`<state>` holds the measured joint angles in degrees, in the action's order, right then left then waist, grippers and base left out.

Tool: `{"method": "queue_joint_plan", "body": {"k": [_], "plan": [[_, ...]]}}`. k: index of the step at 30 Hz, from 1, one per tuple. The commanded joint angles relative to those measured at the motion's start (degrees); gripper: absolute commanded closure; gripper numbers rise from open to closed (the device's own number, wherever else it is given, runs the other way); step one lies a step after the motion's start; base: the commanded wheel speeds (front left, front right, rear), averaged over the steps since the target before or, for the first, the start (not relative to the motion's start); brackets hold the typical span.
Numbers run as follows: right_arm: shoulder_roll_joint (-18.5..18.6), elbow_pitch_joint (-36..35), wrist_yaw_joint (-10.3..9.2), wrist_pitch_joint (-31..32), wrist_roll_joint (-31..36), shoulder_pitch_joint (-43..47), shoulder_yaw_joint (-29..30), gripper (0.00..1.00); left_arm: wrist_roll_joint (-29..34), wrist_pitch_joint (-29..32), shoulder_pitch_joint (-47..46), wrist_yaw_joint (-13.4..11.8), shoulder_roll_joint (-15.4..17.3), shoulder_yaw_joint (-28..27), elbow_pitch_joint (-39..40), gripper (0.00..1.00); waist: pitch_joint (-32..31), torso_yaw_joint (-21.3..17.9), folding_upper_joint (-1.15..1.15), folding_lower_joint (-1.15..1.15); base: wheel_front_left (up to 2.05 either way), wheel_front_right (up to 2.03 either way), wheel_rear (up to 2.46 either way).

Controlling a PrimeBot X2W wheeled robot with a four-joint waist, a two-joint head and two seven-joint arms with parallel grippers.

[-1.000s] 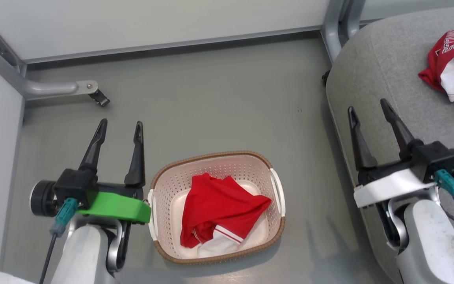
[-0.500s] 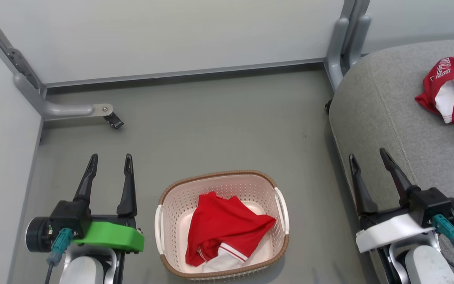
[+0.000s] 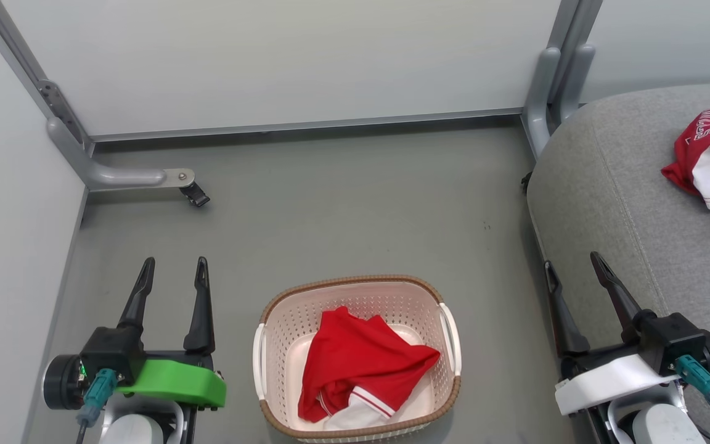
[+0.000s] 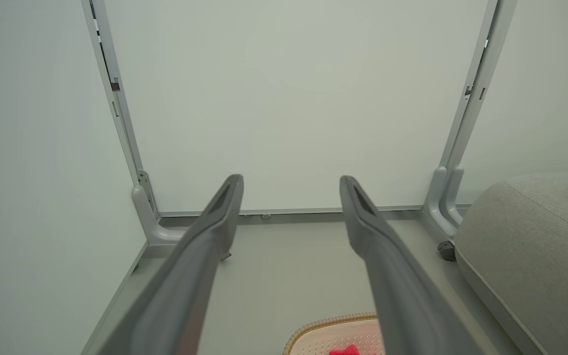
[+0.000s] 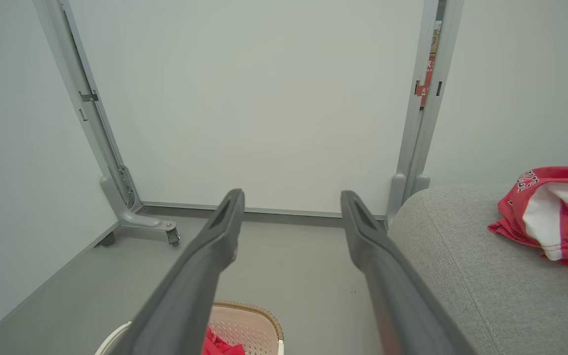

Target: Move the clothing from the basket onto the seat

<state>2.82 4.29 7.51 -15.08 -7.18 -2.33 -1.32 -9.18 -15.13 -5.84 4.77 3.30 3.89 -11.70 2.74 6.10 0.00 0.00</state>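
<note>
**One red garment in the basket, one on the seat, both grippers empty**

The basket (image 3: 355, 279) stands on the grey floor (image 3: 342, 197), low in the middle of the head view, between the two arms. A crumpled red garment (image 3: 361, 357) with a white, red-striped panel lies inside it. It is heaped toward the near wall and sits below the brown rim, and the far part of the perforated bottom is bare. The second red garment (image 3: 709, 160) (white lettering and a white panel showing) lies bunched on the seat (image 3: 607, 185). It is well back from the cushion's rounded floor-side edge and runs off the right edge of the head view.

The left gripper (image 3: 174, 264) hangs over the floor to the left of the basket, its jaws apart with nothing between them. Its green wrist cover (image 3: 173, 382) is near the basket's left handle, with a gap of floor showing between them. The right gripper (image 3: 572, 262) is over the seat's floor-side edge, jaws likewise spread and empty, well apart from the garment on the cushion.

Open floor runs from the basket's far rim to the pale panel (image 3: 306, 61) at the back. A strip of floor separates the basket's right handle from the seat's edge. At the far left a grey partition foot (image 3: 133, 177) with a small black caster reaches out over the floor. At the far right a grey post (image 3: 543, 92) stands just beside the seat's back corner.
</note>
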Motion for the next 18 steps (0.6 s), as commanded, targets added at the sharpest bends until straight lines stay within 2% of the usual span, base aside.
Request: {"method": "queue_joint_plan", "body": {"k": [1, 18], "plan": [[0.2, -0.1, -0.04, -0.1, -0.4, 0.7, 0.0, 0.00, 0.7, 0.0, 1.0, 0.2, 0.0, -0.2, -0.2, 0.00, 0.0, 0.2, 0.00, 0.00, 0.00, 0.00, 0.00], [0.1, 0.5, -0.04, -0.1, -0.4, -0.3, 0.0, 0.00, 1.0, 0.0, 0.1, 0.7, -0.3, -0.8, -0.3, 0.00, 0.8, 0.8, 0.00, 0.00, 0.00, 0.00, 0.00]]}}
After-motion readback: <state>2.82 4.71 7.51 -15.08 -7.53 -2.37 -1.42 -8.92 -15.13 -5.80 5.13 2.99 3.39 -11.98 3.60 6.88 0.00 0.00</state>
